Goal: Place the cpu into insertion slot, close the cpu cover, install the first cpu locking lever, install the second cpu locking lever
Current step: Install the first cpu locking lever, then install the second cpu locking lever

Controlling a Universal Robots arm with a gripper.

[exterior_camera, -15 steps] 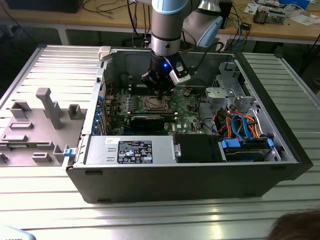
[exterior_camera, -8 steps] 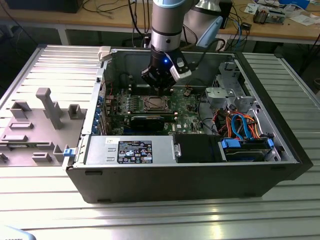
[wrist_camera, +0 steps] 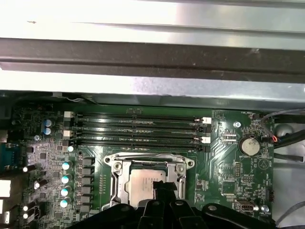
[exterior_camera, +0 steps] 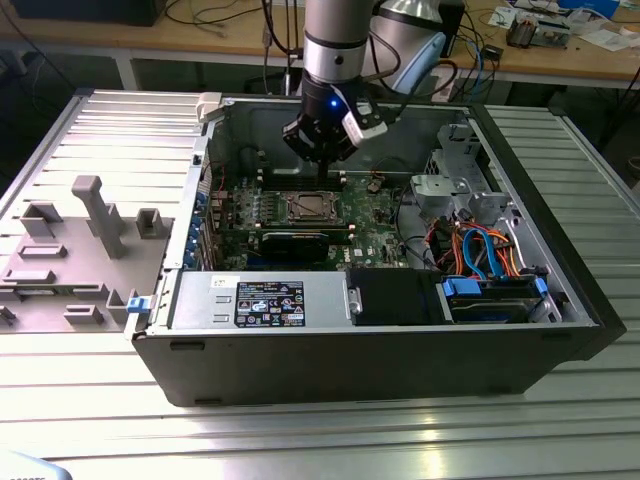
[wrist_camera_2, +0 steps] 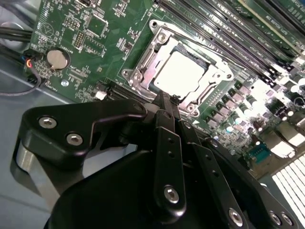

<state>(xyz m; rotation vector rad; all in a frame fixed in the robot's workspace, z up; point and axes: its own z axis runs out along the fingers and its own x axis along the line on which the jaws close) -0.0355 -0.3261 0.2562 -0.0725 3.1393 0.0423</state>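
The cpu (wrist_camera_2: 178, 76) shows its silvery top inside the insertion slot (wrist_camera_2: 136, 76) on the green board. The cpu cover (wrist_camera_2: 157, 40), a silver frame, lies flat around the chip, which shows through its window. My gripper (wrist_camera_2: 164, 98) hangs over the socket's edge with its black fingers pressed together and nothing between them. In the first wrist view the fingertips reach the cpu (wrist_camera: 143, 183) beside the cover (wrist_camera: 119, 164). In the exterior view the gripper (exterior_camera: 322, 150) hovers just behind the socket (exterior_camera: 310, 208) inside the open computer case. How the locking levers stand I cannot tell.
Long memory slots (wrist_camera: 138, 129) run beside the socket, and a coin battery (wrist_camera: 249, 145) sits near the board's edge. A black expansion card (exterior_camera: 295, 240), the power supply (exterior_camera: 260, 300) and a drive bay with orange and blue cables (exterior_camera: 480, 250) crowd the case. A grey fixture (exterior_camera: 90, 220) stands on the exterior view's left.
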